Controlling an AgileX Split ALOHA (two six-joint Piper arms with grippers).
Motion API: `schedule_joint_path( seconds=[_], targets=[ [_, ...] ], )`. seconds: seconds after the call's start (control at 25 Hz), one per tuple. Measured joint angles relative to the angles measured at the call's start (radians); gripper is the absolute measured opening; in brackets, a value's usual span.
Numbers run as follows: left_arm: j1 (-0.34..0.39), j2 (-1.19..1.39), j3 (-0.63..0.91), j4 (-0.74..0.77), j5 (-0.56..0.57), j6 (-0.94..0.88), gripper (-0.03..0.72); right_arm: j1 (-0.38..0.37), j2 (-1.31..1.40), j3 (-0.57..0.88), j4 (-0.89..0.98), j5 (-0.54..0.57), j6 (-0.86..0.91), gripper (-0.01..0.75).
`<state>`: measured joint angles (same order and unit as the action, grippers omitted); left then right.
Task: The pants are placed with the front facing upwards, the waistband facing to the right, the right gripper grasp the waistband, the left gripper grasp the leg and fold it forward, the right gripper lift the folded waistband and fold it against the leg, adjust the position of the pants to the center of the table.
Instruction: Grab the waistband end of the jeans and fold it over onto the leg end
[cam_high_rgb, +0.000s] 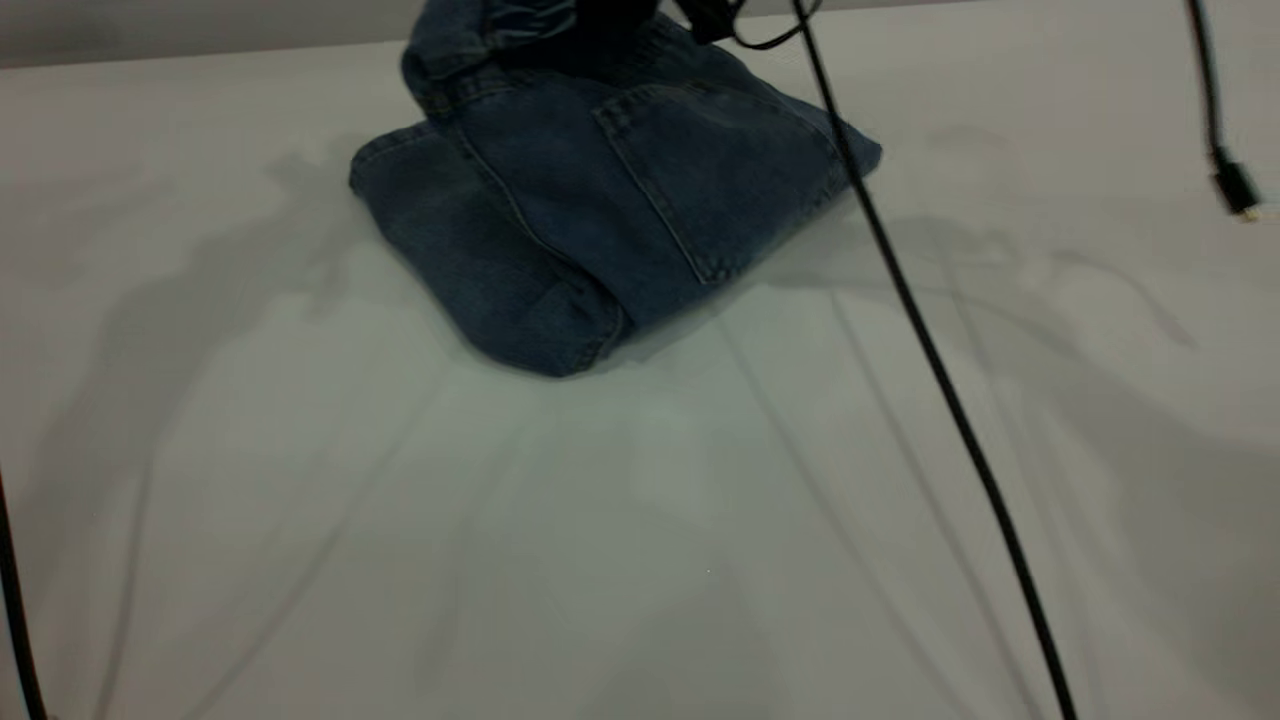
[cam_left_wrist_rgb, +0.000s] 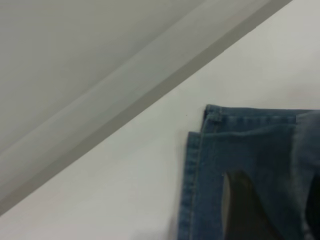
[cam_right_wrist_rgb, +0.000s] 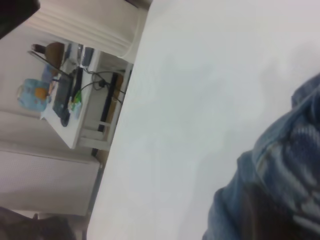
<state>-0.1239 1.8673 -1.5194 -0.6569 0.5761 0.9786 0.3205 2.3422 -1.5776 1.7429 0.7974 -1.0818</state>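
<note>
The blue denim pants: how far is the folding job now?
Done: the blue denim pants lie folded in a compact stack, patch pocket up. In hand: their upper end rises off the white table at the frame top. Left: laying it down and centring; they sit far back.

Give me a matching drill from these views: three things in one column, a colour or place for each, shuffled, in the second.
Things:
1. pants
2. table
3. cable

Descriptions:
A. thin and black, running slantwise across the exterior view
B. plain white, under everything
C. blue denim, folded, at the far side of the table

Pairs: 1-C, 2-B, 3-A
</note>
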Motion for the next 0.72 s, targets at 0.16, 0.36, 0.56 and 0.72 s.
schedule_joint_path(
  seconds=[0.16,0.36,0.56,0.72],
  targets=[
    [0.000,0.003,0.000,0.000,0.006,0.000,0.309,0.017,0.041,-0.065,0.003,-0.015,0.000,0.082],
    [0.000,0.003,0.000,-0.007,0.014,0.000,0.309,0.028,0.060,-0.078,0.005,-0.016,-0.001,0.185],
    [0.000,0.003,0.000,-0.007,0.015,0.000,0.309,0.029,0.062,-0.078,0.004,-0.019,-0.022,0.417],
    [0.000,0.003,0.000,-0.007,0.015,0.000,0.309,0.029,0.062,-0.078,0.003,-0.002,-0.022,0.554]
  ],
)
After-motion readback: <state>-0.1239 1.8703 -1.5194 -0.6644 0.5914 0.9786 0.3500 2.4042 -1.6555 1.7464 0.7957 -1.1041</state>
